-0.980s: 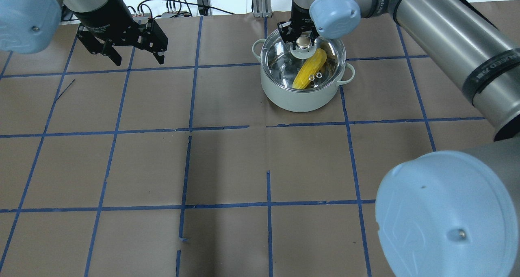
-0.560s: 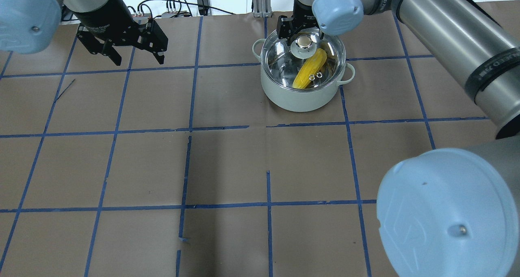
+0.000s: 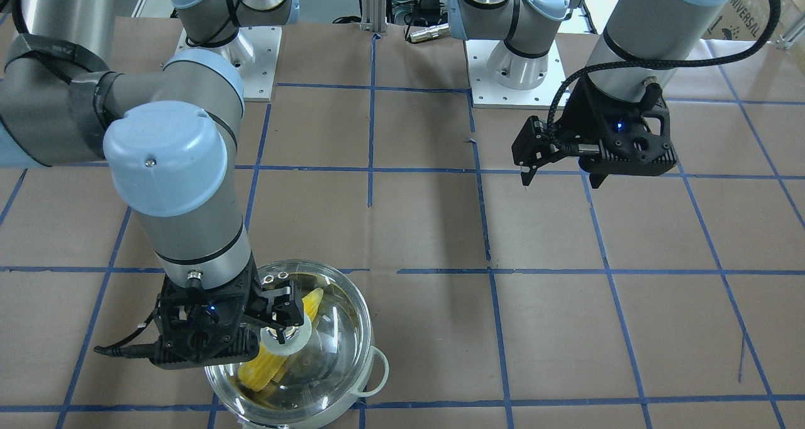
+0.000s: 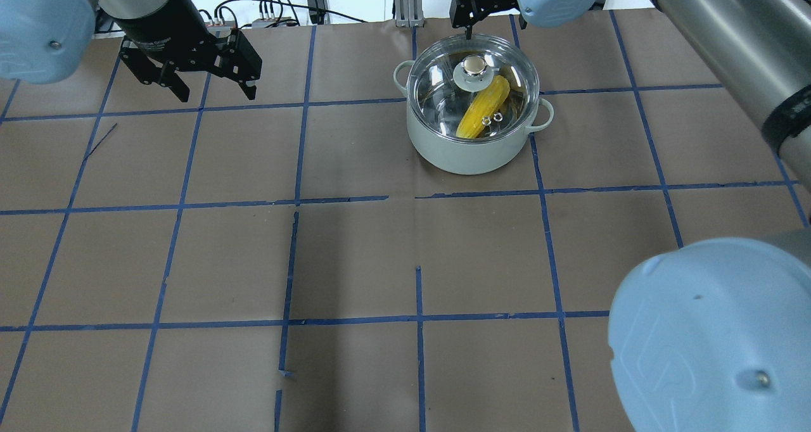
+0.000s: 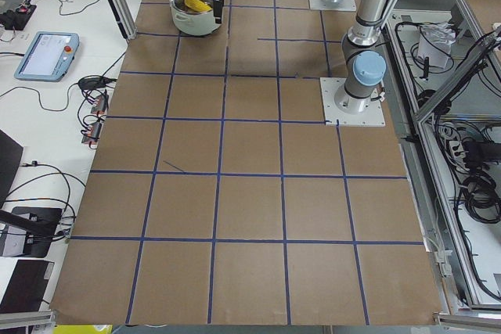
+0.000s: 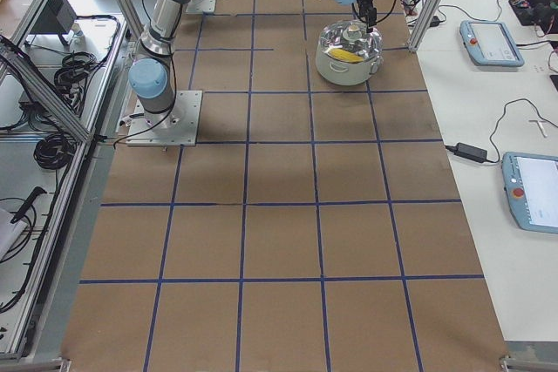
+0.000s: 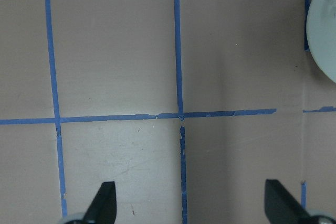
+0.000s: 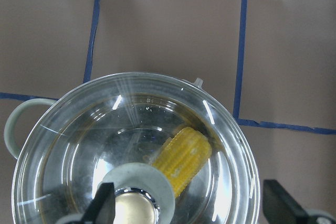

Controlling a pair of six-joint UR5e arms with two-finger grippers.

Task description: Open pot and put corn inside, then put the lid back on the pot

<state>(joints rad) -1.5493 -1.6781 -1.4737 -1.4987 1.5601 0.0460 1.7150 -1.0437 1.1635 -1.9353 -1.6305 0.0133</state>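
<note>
The mint-green pot (image 4: 466, 153) stands on the table at the far right of centre. The clear glass lid (image 4: 437, 80) sits on it, cream knob (image 4: 474, 68) up. The yellow corn (image 4: 485, 102) lies inside under the lid, and also shows in the right wrist view (image 8: 181, 156). My right gripper (image 4: 493, 21) is open and empty, raised above the pot's far rim and clear of the knob (image 8: 134, 205). In the front view it (image 3: 280, 319) hangs over the lid (image 3: 333, 328). My left gripper (image 4: 217, 93) is open and empty, above the table far to the left of the pot.
Brown paper with blue tape lines covers the table (image 4: 355, 254). Cables and a metal post (image 4: 405, 1) lie past the far edge. The left wrist view shows only the table and a bit of the pot's wall (image 7: 325, 40).
My right gripper has let go of the lid's knob and risen up and away toward the far edge. The lid stays on the pot. The left arm has not moved.
</note>
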